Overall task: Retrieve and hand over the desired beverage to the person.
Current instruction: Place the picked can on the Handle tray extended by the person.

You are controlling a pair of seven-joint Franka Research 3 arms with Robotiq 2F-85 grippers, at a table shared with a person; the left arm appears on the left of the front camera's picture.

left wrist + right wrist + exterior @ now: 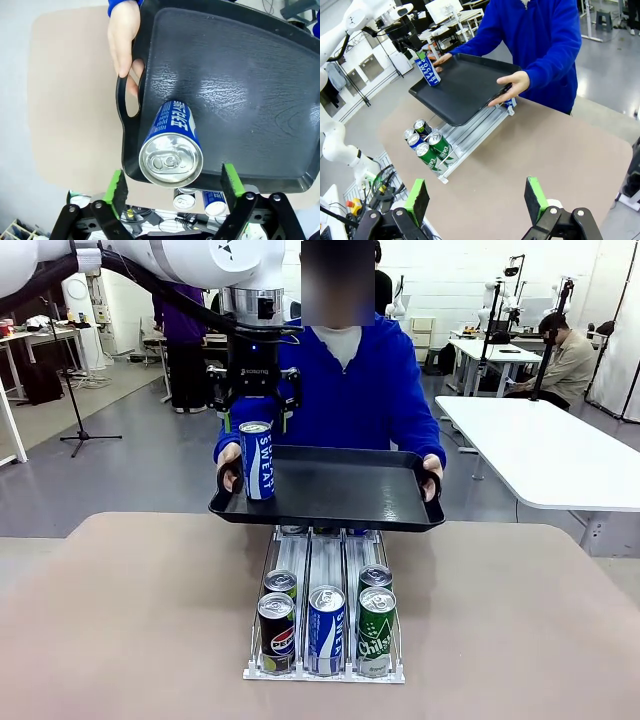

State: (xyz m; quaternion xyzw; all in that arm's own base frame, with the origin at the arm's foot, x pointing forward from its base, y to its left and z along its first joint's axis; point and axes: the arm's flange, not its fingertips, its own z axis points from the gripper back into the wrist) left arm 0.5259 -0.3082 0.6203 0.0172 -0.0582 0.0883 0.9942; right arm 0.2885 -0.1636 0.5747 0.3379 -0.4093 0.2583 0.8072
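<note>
A blue Pocari Sweat can [257, 462] stands upright on the left end of a black tray [340, 490]. The person [350, 390] in a bright blue sweatshirt holds the tray by both handles above the table's far edge. My left gripper [255, 412] hangs just above the can, open. In the left wrist view its green pads [118, 192] flank the can [171, 145] with gaps on both sides, and a hand [122, 35] grips the tray [240, 75] handle. My right gripper [476, 192] is open and empty, high over the near table, far from the tray [465, 85].
A clear three-lane can rack [325, 670] on the brown table holds several cans at its front: a Pepsi [276, 632], a blue can [326, 628] and a green Chilsung [376, 628]. A white table [540, 450] stands to the right; a tripod [78, 400] at back left.
</note>
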